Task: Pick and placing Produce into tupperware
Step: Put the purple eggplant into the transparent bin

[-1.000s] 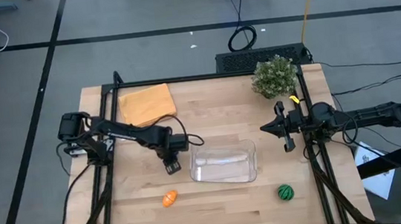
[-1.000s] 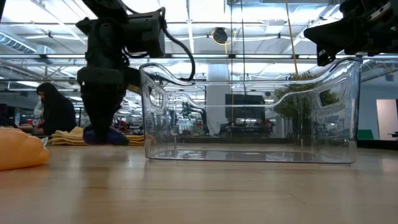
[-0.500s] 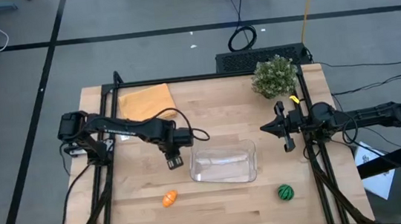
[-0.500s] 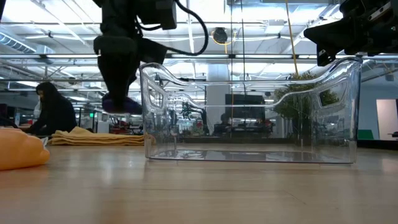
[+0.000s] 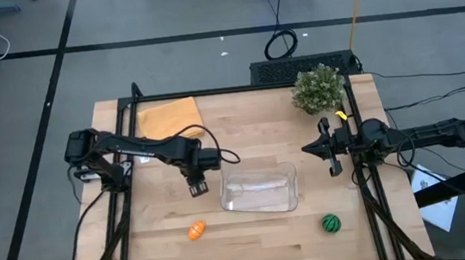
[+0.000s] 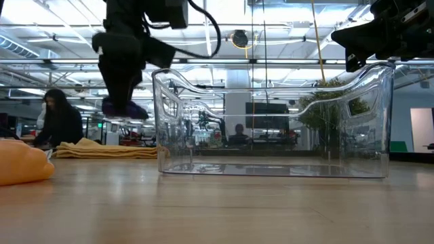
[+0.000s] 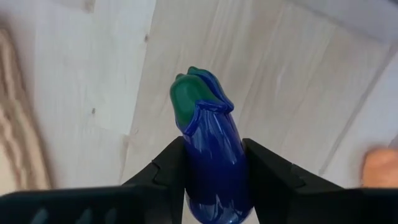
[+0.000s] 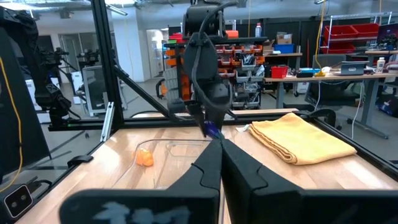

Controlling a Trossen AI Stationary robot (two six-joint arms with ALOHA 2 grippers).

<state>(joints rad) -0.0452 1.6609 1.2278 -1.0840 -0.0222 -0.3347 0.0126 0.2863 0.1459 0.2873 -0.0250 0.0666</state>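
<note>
Where the high view looks down on the table [image 5: 253, 240], the left end effector [image 5: 196, 186] hangs just beside the left edge of the clear tupperware [image 5: 259, 189], which sits near the table's middle. What it carries is hard to make out from here. The orange piece [image 5: 195, 231] lies in front of the tupperware to the left, and the green striped piece [image 5: 330, 222] lies near the front right corner; both are apart from the container. A yellow cloth [image 5: 169, 119] rests at the back left and a bushy plant [image 5: 318, 88] at the back right. The right end effector [image 5: 331, 147] waits above the table's right side, beyond the tupperware's right edge.

In the low view, the left end effector [image 6: 121, 102] is raised off the table with the purple piece [image 6: 124, 108] in its fingers, left of the tupperware [image 6: 271, 122] wall and below its rim. The orange piece [image 6: 24, 161] sits at the far left, and a seated person [image 6: 57, 122] shows in the room behind.

From the left wrist, the two fingers clamp the purple piece [image 7: 211, 158] on both sides, its green cap pointing away over bare wood.

From the right wrist, the right end effector [image 8: 222, 152] has its fingers pressed together, holding nothing.
</note>
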